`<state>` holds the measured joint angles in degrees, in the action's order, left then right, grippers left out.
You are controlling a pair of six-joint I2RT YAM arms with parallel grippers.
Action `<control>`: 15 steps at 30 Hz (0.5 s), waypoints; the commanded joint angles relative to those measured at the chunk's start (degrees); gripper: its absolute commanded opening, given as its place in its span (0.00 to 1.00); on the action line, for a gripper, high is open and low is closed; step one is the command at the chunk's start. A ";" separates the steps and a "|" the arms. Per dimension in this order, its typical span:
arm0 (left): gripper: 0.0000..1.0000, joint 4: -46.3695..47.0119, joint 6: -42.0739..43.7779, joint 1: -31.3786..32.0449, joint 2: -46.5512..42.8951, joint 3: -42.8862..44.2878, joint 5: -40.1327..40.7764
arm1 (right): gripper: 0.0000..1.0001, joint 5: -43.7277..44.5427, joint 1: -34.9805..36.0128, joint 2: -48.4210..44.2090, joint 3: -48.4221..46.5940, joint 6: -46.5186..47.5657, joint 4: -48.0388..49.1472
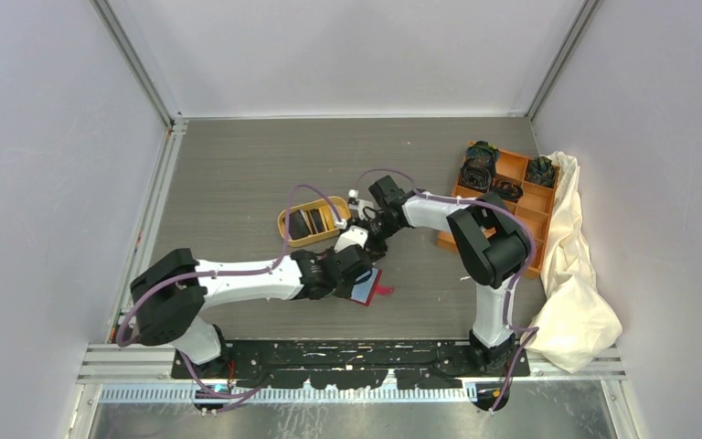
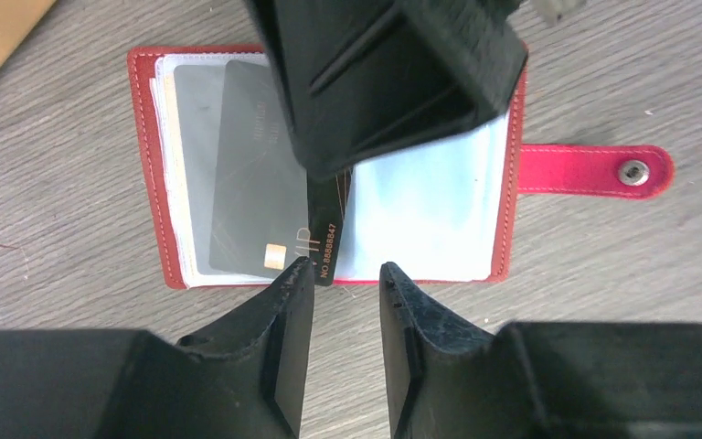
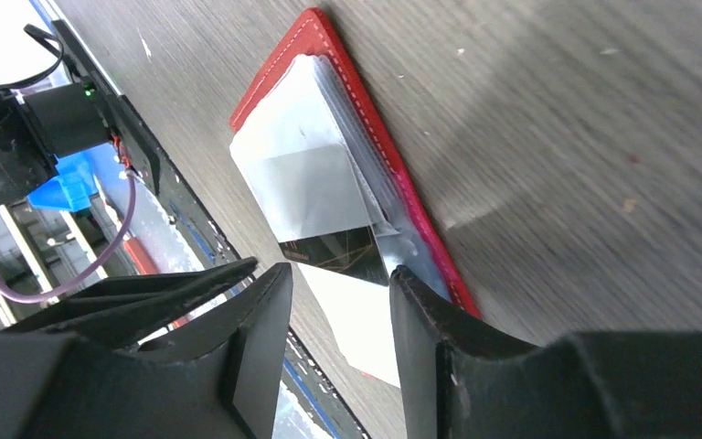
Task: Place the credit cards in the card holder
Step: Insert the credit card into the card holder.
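1. card holder (image 1: 366,289) lies open and flat on the desk (image 1: 238,165), centre of the overhead view, under both end effectors. Its clasp tab (image 2: 594,171) is flopped out to the right in the left wrist view. Lying flat like this leaves the sleeves (image 2: 420,201) reachable from above.
2. grey shape in the left-hand page is the black card, seen through the cloudy sleeve. The black card (image 2: 327,245) with VIP print sits at the fold, mid frame, with only a narrow strip uncovered. It looks part-way in, not home. Can't tell how deep.
3. right end effector (image 3: 340,297): fingers apart, with the black card's end just beyond the tips in its own view. Contact can't be made out, but it doesn't read as clamped. It hangs right over the fold, probably because that's the insertion line.
4. left end effector (image 2: 347,297): fingers apart, bare desk in the gap, gripping nothing. The tips are just beside the holder's lower edge, near the black card's end. My guess is it's placed to brace the holder or nudge the card in.
5. orange tray (image 1: 285,222) is near, up-left of the holder. The dark items (image 1: 315,222) in it are too small to identify. By my read the task is mid-way.
6. orange box (image 1: 523,197) and cloth (image 1: 576,274) are at the right, well apart, not involved.
7. Risk: floppy sleeve plastic. The card could snag at the sleeve mouth or shove the holder.
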<state>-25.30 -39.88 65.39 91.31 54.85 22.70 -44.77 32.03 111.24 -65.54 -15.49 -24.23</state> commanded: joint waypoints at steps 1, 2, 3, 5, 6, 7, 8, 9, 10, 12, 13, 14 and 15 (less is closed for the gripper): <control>0.34 7.13 3.69 -0.46 -6.52 -2.86 -2.33 | 0.49 1.71 -1.39 -4.32 -1.31 3.10 -1.53; 0.35 8.05 4.27 -0.57 -7.83 -3.80 -2.99 | 0.50 1.74 -1.60 -4.48 -1.46 3.42 -1.81; 0.35 8.80 4.75 -0.60 -9.89 -4.84 -3.42 | 0.50 1.54 -1.77 -4.72 -1.59 3.84 -2.21; 0.39 9.92 4.98 -1.57 -12.93 -7.00 -4.28 | 0.50 1.24 -1.97 -5.16 -1.70 4.50 -2.50; 0.40 10.67 4.91 -2.61 -14.53 -8.41 -5.53 | 0.50 1.18 -2.05 -5.34 -1.75 4.94 -2.72; 0.40 11.67 4.67 -3.84 -16.19 -9.96 -7.25 | 0.51 1.30 -2.08 -5.48 -1.97 5.40 -3.12; 0.41 12.81 4.30 -5.59 -17.85 -11.80 -9.01 | 0.51 1.47 -2.14 -5.69 -2.23 6.00 -3.60; 0.41 13.95 3.88 -7.46 -19.59 -13.57 -11.19 | 0.51 1.83 -2.22 -6.01 -2.56 6.72 -4.22; 0.42 15.40 3.58 -9.21 -21.14 -15.55 -13.40 | 0.51 2.23 -2.36 -6.45 -2.92 7.74 -4.89; 0.44 17.90 2.84 -12.80 -24.29 -19.02 -17.25 | 0.51 3.12 -2.49 -7.83 -3.50 10.81 -6.47; 0.45 18.60 2.58 -14.29 -25.69 -20.40 -18.61 | 0.50 3.47 -2.61 -8.81 -3.62 12.76 -7.07; 0.45 18.96 2.41 -15.70 -27.03 -21.53 -19.67 | 0.49 3.41 -2.60 -10.12 -3.38 14.71 -7.28; 0.46 19.16 2.36 -16.86 -28.07 -22.54 -20.30 | 0.48 3.01 -2.63 -11.43 -2.70 17.41 -6.95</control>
<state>-12.25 -37.01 52.66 67.75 35.73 9.43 -42.04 29.76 106.96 -66.48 -7.20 -29.34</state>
